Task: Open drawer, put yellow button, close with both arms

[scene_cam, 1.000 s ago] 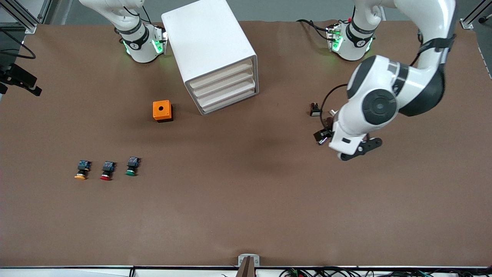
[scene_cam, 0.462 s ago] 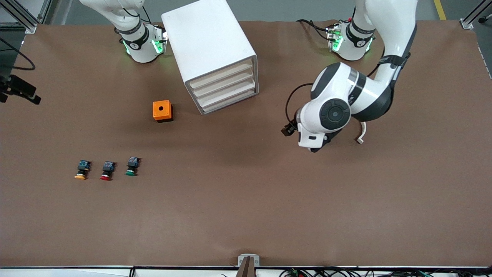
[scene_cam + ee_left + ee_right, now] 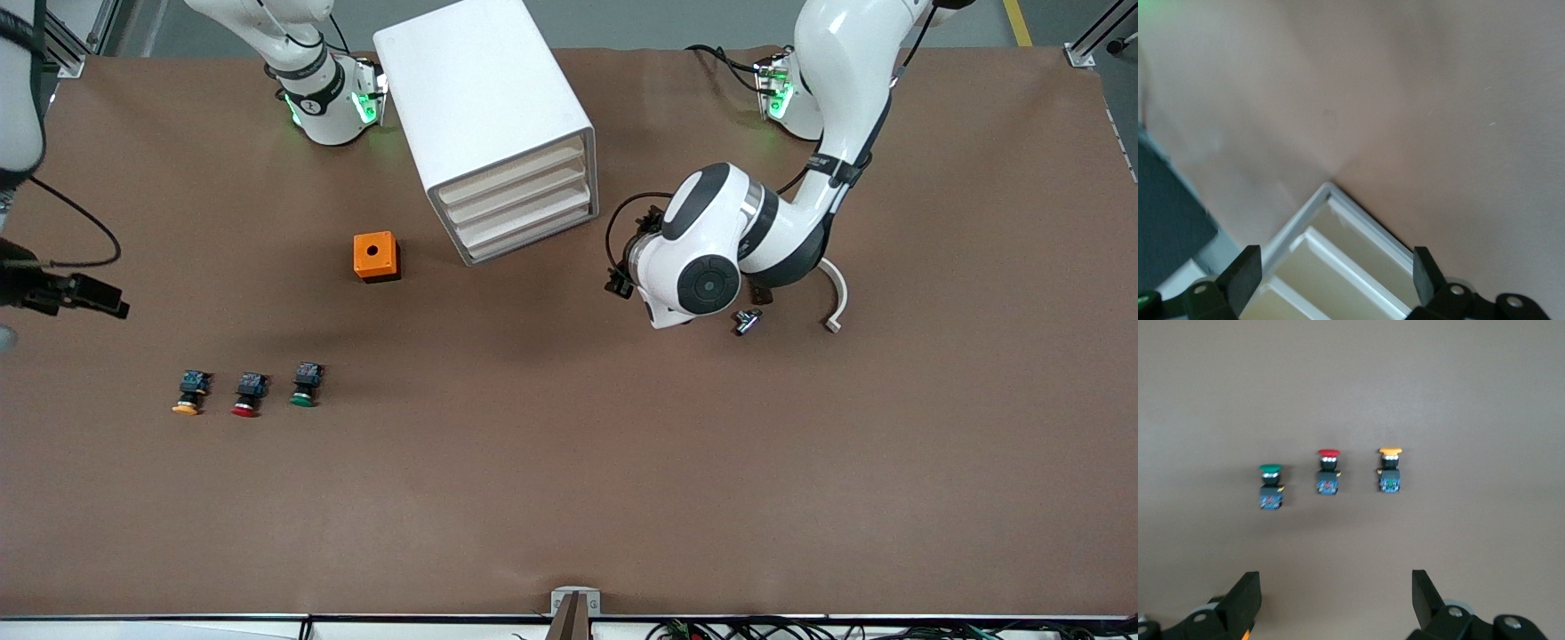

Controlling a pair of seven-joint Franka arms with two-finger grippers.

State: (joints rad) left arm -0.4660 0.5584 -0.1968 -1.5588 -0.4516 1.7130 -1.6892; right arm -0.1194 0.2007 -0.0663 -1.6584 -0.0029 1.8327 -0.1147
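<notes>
The white cabinet (image 3: 484, 107) stands near the robots' bases, all four drawers shut; the top drawer (image 3: 511, 176) is flush. My left gripper (image 3: 622, 267) is open and empty, just off the drawer fronts at the cabinet's left-arm end. In the left wrist view its open jaws (image 3: 1335, 277) frame a corner of the drawer fronts (image 3: 1338, 267). The yellow button (image 3: 187, 396) lies toward the right arm's end of the table, also in the right wrist view (image 3: 1390, 470). My right gripper (image 3: 102, 302) (image 3: 1335, 600) is open and empty in the air, short of the buttons.
A red button (image 3: 246, 397) and a green button (image 3: 304, 388) lie in a row beside the yellow one. An orange box (image 3: 375, 256) with a hole sits beside the cabinet. A small metal part (image 3: 747, 320) and a white curved piece (image 3: 836, 302) lie by the left arm.
My left arm has swung across the table to the cabinet's drawer fronts, uncovering the small parts. My right gripper has moved closer to the buttons.
</notes>
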